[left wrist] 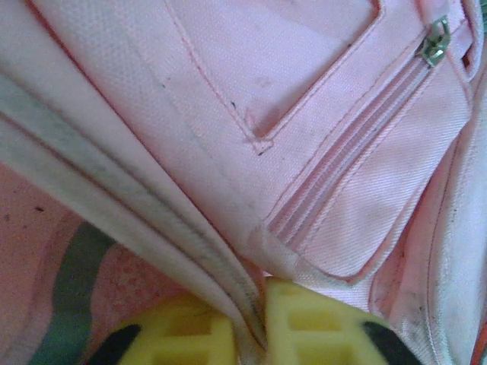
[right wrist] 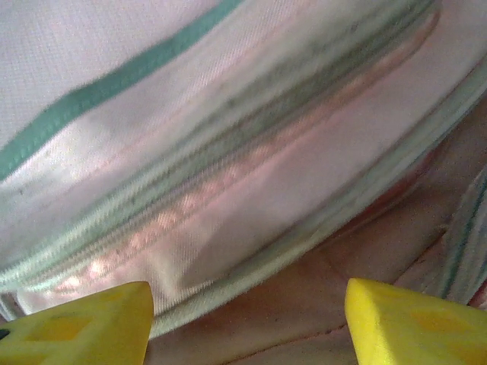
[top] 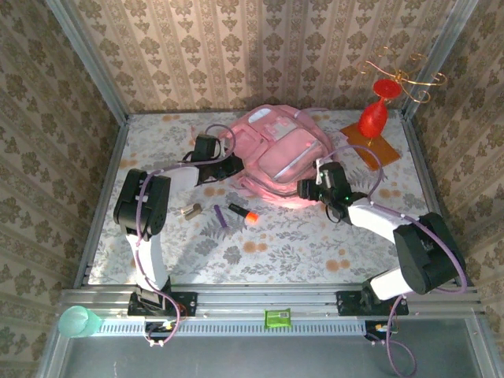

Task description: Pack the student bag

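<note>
The left gripper (left wrist: 253,334) pinches a piped seam (left wrist: 163,220) of the student bag (top: 279,153). The right gripper (right wrist: 247,323) stands open, holding nothing. This looks like the opening step, and lifting the seam likely comes next.

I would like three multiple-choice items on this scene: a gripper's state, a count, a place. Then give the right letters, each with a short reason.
1. How does the left gripper stand at the large soft pink fabric backpack? A. shut on its pale edge; B. open above it; C. shut on a book.
2. How many small loose things lie on the table on the near side of the backpack? A. one; B. three; C. six.
3. Where does the red vase-shaped ornament stand? A. on the backpack; B. beside the left arm's base; C. on the flat orange mat at the far right.

1 A: its yellow fingers pinch that edge.
2 B: a brass-coloured cylinder, a purple pen, a black marker with an orange end.
3 C: it stands on the mat.
</note>
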### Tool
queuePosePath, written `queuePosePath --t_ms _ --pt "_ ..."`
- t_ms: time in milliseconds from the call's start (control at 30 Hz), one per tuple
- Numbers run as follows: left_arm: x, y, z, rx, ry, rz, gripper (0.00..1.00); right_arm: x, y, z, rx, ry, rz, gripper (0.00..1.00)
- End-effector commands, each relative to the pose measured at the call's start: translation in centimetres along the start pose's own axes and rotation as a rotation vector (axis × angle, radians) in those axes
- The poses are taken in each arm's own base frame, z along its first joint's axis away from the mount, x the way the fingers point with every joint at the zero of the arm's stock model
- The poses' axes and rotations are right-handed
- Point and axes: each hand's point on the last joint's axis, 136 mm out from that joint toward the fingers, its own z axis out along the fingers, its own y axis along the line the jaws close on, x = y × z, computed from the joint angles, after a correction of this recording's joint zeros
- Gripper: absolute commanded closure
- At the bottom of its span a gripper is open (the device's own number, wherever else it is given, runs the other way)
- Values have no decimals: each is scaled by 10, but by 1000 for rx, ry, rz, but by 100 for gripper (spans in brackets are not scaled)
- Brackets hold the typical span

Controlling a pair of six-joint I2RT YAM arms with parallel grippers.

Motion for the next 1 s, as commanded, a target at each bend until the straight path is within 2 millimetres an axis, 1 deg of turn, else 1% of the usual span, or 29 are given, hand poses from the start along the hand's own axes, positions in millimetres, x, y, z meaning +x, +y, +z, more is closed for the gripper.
queuePosePath --t_ms 0,67,133,167,233,300,400,433,533,633,733,800,867,967 --pt "3 -6 -3 20 -31 10 100 -21 -1 -27 25 -23 -24 30" --pt "7 -16 -8 50 -50 4 100 -26 13 -43 -39 -29 6 30" --pt "14 -28 -13 76 -56 3 100 -26 41 -58 -137 -23 45 31" --pt "18 -32 -14 84 -57 0 100 -24 55 -62 -176 -13 66 32" --pt "23 -39 -18 93 -71 -7 100 -18 89 -68 -266 22 104 35" --pt "34 -50 -16 110 -64 -8 100 -10 115 -66 -317 59 154 37" --pt "38 -58 -18 136 -77 -27 100 -1 157 -57 -415 100 230 40" --pt "39 -59 -18 141 -79 -34 100 6 168 -46 -426 130 248 41" --pt "41 -63 -18 154 -80 -41 100 13 195 -27 -471 169 297 46" --pt "41 -62 -19 153 -79 -41 100 18 209 -5 -479 189 357 54" --pt "42 -63 -19 158 -75 -40 100 21 209 15 -454 178 423 62" --pt "43 -64 -19 163 -70 -39 100 20 211 23 -447 168 442 65" --pt "43 -64 -19 164 -68 -36 100 19 212 31 -437 164 448 66" --pt "43 -65 -19 167 -65 -34 100 19 206 43 -392 144 478 68"
